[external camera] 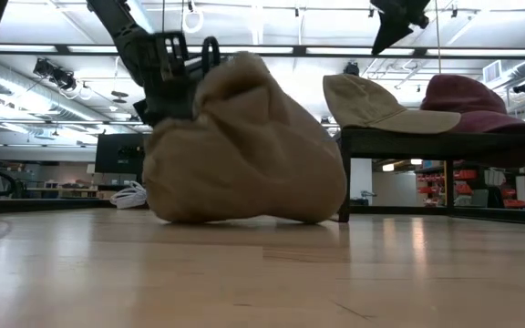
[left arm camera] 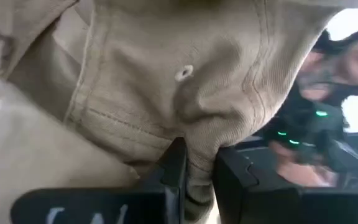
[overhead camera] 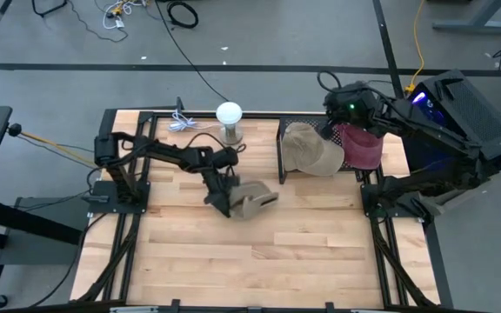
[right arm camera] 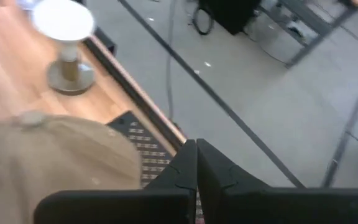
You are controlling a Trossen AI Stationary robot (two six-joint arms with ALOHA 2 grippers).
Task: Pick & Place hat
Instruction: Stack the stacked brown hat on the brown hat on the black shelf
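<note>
Robotics lab or workshop — grey concrete floor (overhead camera: 259, 30), loose cables (overhead camera: 181, 13), exposed ceiling ducts (external camera: 25, 77), wooden workbench (overhead camera: 259, 252)

Two caps (overhead camera: 313, 148) on rack (overhead camera: 282, 149), right of lamp (overhead camera: 230, 120)

Near half of the pale wooden plank table (overhead camera: 259, 261): bare, open passage. Centre: crumpled beige cloth hat (overhead camera: 252, 202). Far middle: white round lamp on a short stand (overhead camera: 229, 120). Far right: black mesh rack (overhead camera: 298, 129) bearing tan cap (overhead camera: 310, 149) and maroon cap (overhead camera: 364, 148)
</note>
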